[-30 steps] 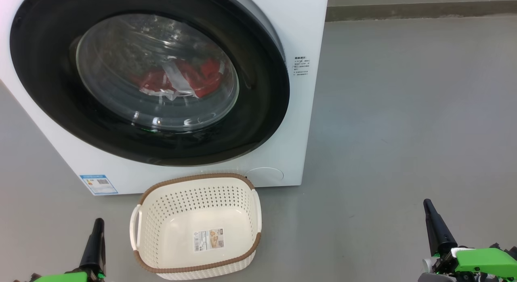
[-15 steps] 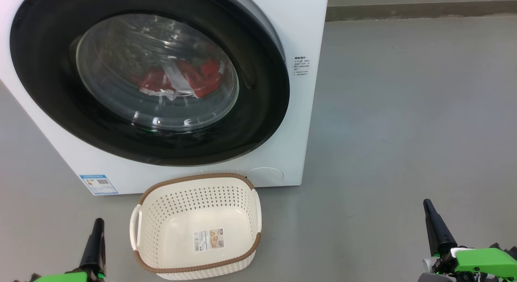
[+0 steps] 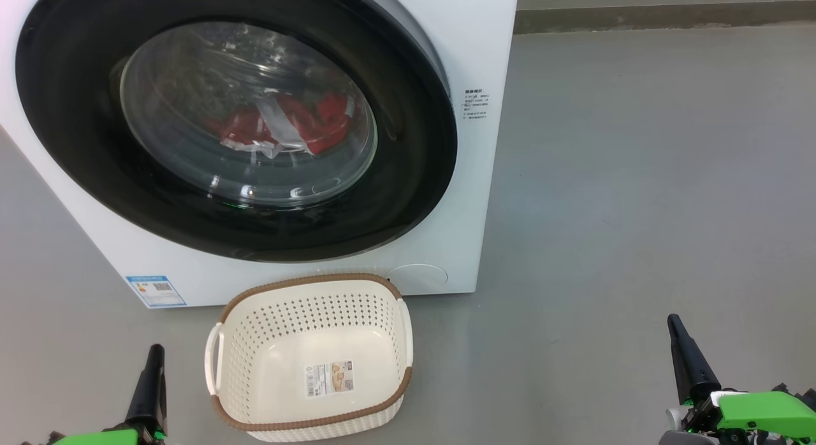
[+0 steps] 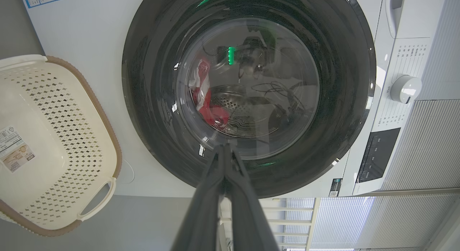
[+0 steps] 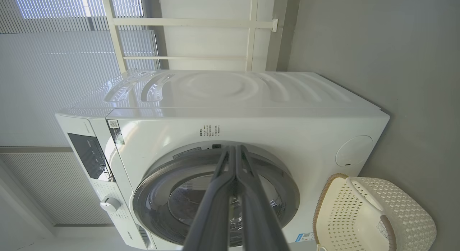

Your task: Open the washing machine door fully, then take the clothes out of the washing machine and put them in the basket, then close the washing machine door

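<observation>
Hardly a shift since a second ago: left gripper (image 3: 153,356) parked at the lower left of the head view, right gripper (image 3: 672,324) at the lower right, both high above the grey floor (image 3: 637,177) and holding nothing. Seen along each wrist camera, two long dark fingers closed tip to tip, narrowed to a single point and aimed toward the washing machine (image 3: 472,177). Just right of the left gripper, the basket (image 3: 306,314), upright on the floor, a paper label (image 3: 329,377) on its bottom, its far rim close under the machine's white front. Beyond it, the washing machine door (image 3: 76,113) lying across the opening, glossy black rim around bulging clear glass; latched or merely pushed to, impossible to tell. Behind that glass, the clothes (image 3: 287,126), a red and white heap low in the steel drum. Well apart from door and basket, the right gripper. Down at the machine's lower left corner, a small blue label (image 3: 155,291).
</observation>
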